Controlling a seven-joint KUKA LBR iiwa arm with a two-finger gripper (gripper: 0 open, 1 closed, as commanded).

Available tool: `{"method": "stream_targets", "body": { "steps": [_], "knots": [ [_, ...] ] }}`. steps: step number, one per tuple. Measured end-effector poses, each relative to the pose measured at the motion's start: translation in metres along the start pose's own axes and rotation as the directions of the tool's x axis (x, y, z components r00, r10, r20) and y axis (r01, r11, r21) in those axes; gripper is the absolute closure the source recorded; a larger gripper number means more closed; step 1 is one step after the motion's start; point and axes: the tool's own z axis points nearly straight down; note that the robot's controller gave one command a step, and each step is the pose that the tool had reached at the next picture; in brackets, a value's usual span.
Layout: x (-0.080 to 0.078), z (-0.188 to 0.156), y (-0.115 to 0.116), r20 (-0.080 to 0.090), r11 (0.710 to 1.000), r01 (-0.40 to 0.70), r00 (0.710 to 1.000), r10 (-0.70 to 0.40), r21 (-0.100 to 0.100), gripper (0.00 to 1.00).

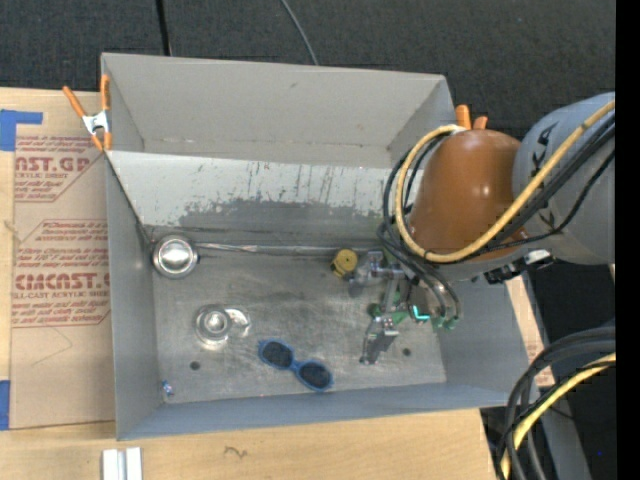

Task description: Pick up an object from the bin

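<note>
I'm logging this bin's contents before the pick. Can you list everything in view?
Bin: one, grey metal, centre of view.
Cup: one, silver, floor's back left.
Disc: one, silver, left of floor, nearer the front than the cup.
Sunglasses: one pair, blue, front middle of floor.
Knob: one, yellow, back of floor, right of middle.
Bead: one, blue, front left corner; too small to identify.
Arm: one, grey with orange cover and cables, reaching in from the right.
Gripper: one, dark, low over the floor's right part, right of the sunglasses.
</note>
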Motion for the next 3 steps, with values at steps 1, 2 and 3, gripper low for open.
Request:
{"method": "stream_targets", "body": {
  "steps": [1,2,3],
  "knots": [
    [-0.003,0.101,0.05,0.012,0.997,0.077,0.997,-0.077,0.0,0.0],
    [-0.001,0.098,0.049,0.002,0.997,0.077,0.997,-0.077,0.0,1.0],
    [-0.019,-0.042,0.044,0.017,0.995,0.104,0.994,-0.104,0.001,1.0]
  ]
}}
